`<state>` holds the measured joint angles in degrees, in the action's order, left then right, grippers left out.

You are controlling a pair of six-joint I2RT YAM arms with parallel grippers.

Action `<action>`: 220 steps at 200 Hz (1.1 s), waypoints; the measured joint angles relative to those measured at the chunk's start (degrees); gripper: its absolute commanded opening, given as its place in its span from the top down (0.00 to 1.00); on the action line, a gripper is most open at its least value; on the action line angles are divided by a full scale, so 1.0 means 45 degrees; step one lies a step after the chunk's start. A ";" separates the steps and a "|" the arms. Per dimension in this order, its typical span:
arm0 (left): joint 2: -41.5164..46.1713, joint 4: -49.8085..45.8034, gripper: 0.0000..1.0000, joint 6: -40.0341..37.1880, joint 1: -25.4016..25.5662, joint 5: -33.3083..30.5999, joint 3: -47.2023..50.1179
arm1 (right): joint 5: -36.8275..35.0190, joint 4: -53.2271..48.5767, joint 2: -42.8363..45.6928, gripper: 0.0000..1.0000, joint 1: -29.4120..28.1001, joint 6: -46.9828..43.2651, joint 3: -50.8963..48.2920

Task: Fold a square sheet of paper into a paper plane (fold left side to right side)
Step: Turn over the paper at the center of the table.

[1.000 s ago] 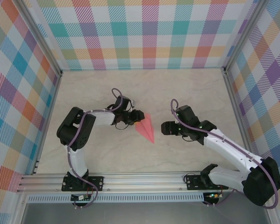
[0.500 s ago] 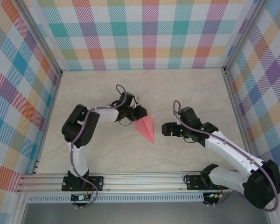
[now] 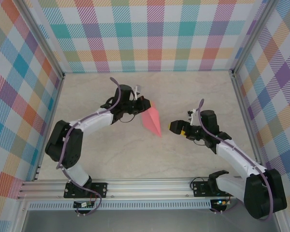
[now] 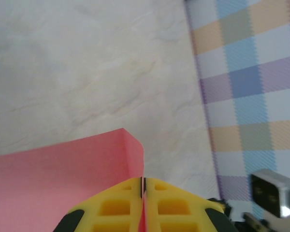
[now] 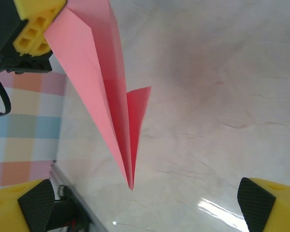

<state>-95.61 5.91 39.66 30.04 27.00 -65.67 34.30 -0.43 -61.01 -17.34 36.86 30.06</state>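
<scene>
Top view first: looking at a paper plane nipped at its wide back end by the left gripper, nose aimed toward the near side of the table. Probably tilted up off the surface, can't tell how far. Right gripper moving just beside the nose, apart from it, holding nothing.

Left wrist view: yellow fingers pressed together on a thin pink edge, with a broad flap of the plane off to the left.

Right wrist view: right fingers spread wide at both bottom corners, plane between and beyond them, nose down near the table. Can't tell if touching. One darker flap splayed out to the side.

Guessing the folding's basically done. So: hold that pinch steady, no twisting, since thin paper like this should kink easily. Lower it flat before letting go. Bring the right in only along the centre crease, to tuck that loose flap.
</scene>
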 measured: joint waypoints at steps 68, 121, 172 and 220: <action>0.2200 0.0549 0.95 0.0631 0.0000 0.0593 -0.0457 | 0.3614 0.4687 -0.2132 0.00 -0.0199 0.1481 0.0597; 0.2540 0.0923 0.95 0.1064 0.0000 0.1418 -0.0238 | 0.4595 0.6907 -0.3366 0.30 -0.1064 0.2336 0.1836; 0.2550 0.0967 0.82 0.1039 0.0034 0.1889 -0.0175 | 0.4741 0.7713 -0.3604 0.73 -0.1258 0.2773 0.2142; 0.3371 -0.0826 0.47 -0.0364 0.0058 0.0874 -0.0121 | 0.4425 0.5411 -0.2608 0.88 -0.1375 0.1297 0.2302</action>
<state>-80.44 2.20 38.02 30.30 30.94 -66.22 54.22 23.92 -72.75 -23.53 42.70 40.42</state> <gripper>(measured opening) 0.473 0.120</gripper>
